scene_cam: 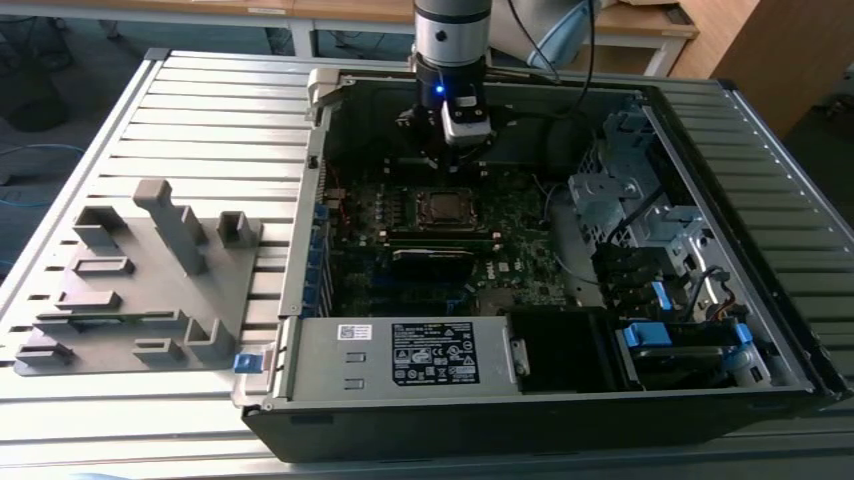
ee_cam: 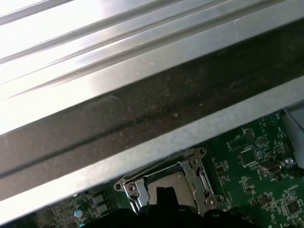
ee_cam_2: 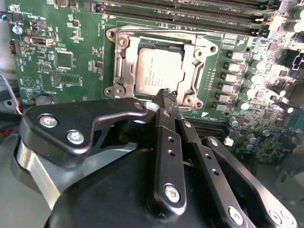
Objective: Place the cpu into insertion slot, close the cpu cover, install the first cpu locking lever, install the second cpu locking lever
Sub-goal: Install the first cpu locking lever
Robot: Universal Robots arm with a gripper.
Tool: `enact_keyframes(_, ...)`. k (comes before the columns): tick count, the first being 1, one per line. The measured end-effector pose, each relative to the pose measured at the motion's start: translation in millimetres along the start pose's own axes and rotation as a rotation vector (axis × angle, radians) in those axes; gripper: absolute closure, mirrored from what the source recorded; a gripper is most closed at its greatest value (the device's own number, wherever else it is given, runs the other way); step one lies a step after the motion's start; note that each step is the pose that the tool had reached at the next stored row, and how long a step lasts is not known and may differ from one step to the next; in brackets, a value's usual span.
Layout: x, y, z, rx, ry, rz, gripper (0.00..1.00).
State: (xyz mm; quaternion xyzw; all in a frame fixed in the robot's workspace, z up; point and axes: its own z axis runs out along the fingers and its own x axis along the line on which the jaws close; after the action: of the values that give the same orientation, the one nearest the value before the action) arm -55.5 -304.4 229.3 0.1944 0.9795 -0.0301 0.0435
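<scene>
Claw (ee_cam_2: pixel 166 98) near flat, square, dull-grey metal-topped cpu (ee_cam_2: pixel 159 71).

An open computer case (scene_cam: pixel 534 432) lies on a slatted metal table (scene_cam: pixel 214 110), its green motherboard (scene_cam: pixel 534 250) bared, a labelled power supply (scene_cam: pixel 400 355) and blue clips (scene_cam: pixel 645 335) inside, a grey block fixture (scene_cam: pixel 147 290) beside it on the exterior view's left.

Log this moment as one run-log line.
claw: shut, tip by chip corner | small square grey metal-topped cpu: lying flat inside frame | thin silver metal cover frame: down around cpu
</scene>
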Motion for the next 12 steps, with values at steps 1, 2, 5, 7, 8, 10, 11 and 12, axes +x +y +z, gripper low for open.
enact_keyframes(1,0.0,0.0,0.1,-0.0036,0.001,-0.003,0.89)
enact_keyframes(2,0.0,0.1,0.1,-0.0049,0.001,-0.009,0.89)
enact_keyframes(5,0.0,0.1,0.1,-0.0077,0.0014,-0.046,0.89)
enact_keyframes(7,0.0,0.1,0.2,-0.0097,0.0026,-0.076,0.89)
enact_keyframes(8,0.0,0.1,0.2,-0.0105,0.0035,-0.091,0.89)
enact_keyframes(10,0.0,0.1,0.2,-0.0119,0.0061,-0.119,0.89)
enact_keyframes(11,0.0,0.1,0.2,-0.0121,0.0079,-0.132,0.89)
enact_keyframes(12,0.0,0.1,0.2,-0.0123,0.01,-0.143,0.89)
